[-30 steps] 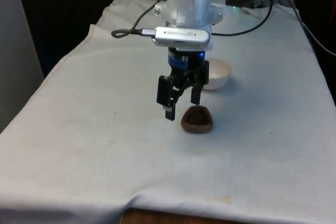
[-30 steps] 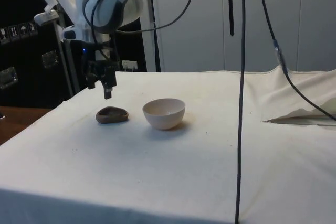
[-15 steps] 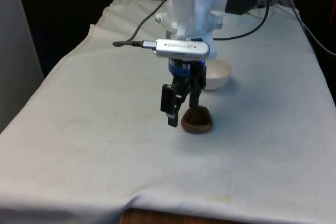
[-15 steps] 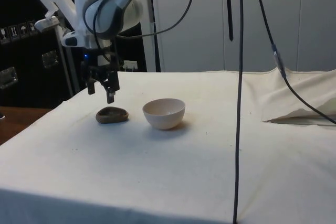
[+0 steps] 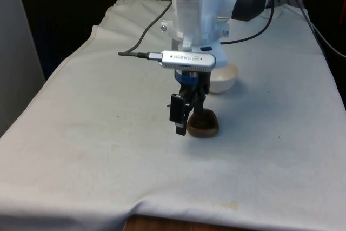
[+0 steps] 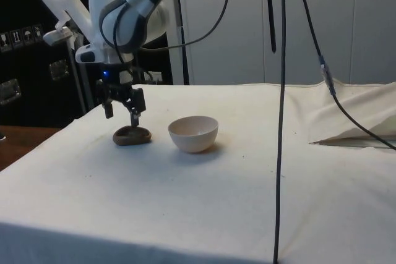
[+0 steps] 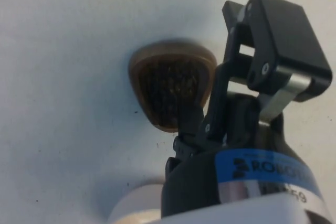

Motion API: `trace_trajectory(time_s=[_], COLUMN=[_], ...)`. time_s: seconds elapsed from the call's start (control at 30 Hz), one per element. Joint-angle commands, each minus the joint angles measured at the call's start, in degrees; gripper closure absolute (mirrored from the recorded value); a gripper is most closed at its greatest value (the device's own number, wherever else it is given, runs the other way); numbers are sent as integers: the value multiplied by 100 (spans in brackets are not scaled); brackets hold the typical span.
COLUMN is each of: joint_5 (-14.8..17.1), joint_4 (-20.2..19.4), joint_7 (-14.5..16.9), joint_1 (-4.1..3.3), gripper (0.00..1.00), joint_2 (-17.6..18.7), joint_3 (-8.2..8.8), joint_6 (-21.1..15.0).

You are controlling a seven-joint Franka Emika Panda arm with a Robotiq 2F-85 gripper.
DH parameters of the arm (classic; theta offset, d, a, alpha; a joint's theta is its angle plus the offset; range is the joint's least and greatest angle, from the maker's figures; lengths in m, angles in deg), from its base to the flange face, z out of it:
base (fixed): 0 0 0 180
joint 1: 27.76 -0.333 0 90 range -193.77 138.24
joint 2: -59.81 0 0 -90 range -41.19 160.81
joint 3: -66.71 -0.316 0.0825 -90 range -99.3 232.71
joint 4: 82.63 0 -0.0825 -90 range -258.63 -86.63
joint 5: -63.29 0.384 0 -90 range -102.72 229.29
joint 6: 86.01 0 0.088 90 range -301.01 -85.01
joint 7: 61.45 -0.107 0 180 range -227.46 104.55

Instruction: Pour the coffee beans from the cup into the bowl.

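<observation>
White cloth covers the whole bench [image 5: 81,133], and there's not much on it: a brown cup [image 5: 203,124] with a dark fill of coffee beans [image 7: 176,85] sits right under the jaws, and a pale bowl [image 6: 193,133] stands just beyond it, on the side of the jaws toward the robot's base, near the cup but not touching it. A few black cables [image 6: 281,91] hang down in the side view, well apart from the jaws, and nothing stands between the cup and the bowl. The gripper [image 5: 186,120] is open fairly wide and empty, pointing down; in the wrist view one finger [image 7: 191,116] sits over the cup's opening and the other [image 7: 275,40] is out past the rim, so the jaws straddle one wall of the cup. Can't tell for sure whether a fingertip actually touches the rim yet. Compared with a second ago the gripper has come down a good bit and turned about its own axis, so the jaws now line up across the cup's edge. Cup and bowl haven't moved at all.
</observation>
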Motion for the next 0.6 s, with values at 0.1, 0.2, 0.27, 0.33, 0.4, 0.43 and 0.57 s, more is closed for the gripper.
trace_trajectory(time_s=[0.1, 0.2, 0.27, 0.33, 0.4, 0.43, 0.57], joint_5=[6, 6, 6, 0, 6, 6, 0], joint_4=[103, 235, 441, 390, 699, 796, 1186], joint_7=[206, 304, 367, 332, 395, 407, 413], joint_1=[29, 29, 23, 0, 23, 17, 6], gripper=[0, 0, 0, 0, 0, 0, 0], joint_2=[103, 201, 315, 298, 447, 493, 676], joint_3=[-34, -34, -29, 0, -23, -23, -11], joint_6=[29, 74, 183, 109, 338, 395, 676])
